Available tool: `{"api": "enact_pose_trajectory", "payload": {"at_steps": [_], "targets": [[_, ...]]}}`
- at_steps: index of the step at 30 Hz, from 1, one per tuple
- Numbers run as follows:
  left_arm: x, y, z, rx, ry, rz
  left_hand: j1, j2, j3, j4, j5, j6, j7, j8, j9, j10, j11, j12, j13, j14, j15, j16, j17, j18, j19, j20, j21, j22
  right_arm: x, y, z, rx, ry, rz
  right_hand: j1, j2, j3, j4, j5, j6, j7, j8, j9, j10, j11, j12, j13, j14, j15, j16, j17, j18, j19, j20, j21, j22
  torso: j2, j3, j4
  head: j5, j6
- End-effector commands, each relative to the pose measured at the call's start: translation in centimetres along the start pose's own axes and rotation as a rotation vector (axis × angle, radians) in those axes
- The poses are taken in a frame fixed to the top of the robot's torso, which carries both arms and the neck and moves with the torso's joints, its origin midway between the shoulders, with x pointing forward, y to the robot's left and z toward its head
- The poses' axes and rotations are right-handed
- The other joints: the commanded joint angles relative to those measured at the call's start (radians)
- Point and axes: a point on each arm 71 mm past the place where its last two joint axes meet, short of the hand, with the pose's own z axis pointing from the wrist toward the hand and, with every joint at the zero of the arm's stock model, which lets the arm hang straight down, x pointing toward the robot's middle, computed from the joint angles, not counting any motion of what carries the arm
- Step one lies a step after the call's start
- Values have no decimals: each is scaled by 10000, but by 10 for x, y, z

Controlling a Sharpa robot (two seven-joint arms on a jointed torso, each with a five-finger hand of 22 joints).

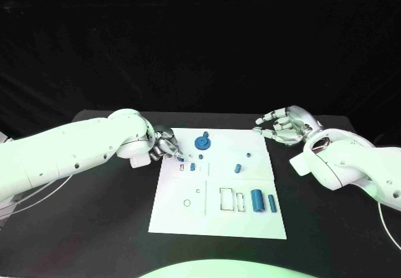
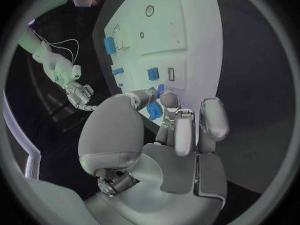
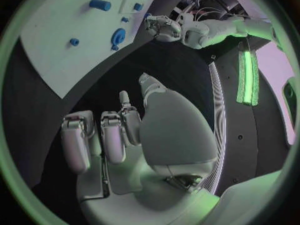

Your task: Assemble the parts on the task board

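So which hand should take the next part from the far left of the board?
Probably the left hand: it sits at the task board's far left edge, fingertips beside the small blue parts and the blue gear. The right hand is off the board past its far right corner, holding nothing.

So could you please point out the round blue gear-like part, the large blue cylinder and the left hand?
Round blue gear-like part [image 1: 203,142], head view, on its top face.
Large blue cylinder [image 1: 257,200], head view, mid-length of its side.
Left hand [image 1: 162,145], head view, on its fingers at the board's edge.
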Motion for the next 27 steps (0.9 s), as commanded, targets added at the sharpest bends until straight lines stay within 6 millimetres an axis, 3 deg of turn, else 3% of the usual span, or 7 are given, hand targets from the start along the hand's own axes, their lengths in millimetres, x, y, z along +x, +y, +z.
{"api": "enact_pose_trajectory", "payload": {"at_steps": [1, 27], "targets": [[1, -2, 0, 64, -604, 372, -116, 31, 1724, -1632, 55, 166, -120, 60, 488, 88, 18, 50, 27, 764, -93, 53, 1469, -124, 62, 8, 73, 26, 2, 0, 0, -109, 193, -34, -78, 51, -52, -26, -63, -9, -34, 57, -9, -43, -20, -10, 1029, 959, 31, -62, 2268, -68, 1047, 29, 44, 2634, 17, -1, -5, 19, 5], [21, -3, 4, -72, -246, 1304, -267, -34, 1903, -1735, 130, 242, -148, 96, 474, 200, -8, 133, 141, 778, -114, 73, 1510, -131, 86, -14, 99, 64, 2, -1, 0, -85, 203, -34, -78, 51, -52, -26, -63, -9, -34, 57, -9, -43, -20, -10, 1029, 959, 31, -62, 2268, -68, 1047, 29, 44, 2634, 23, 4, -22, 82, -67]]}}
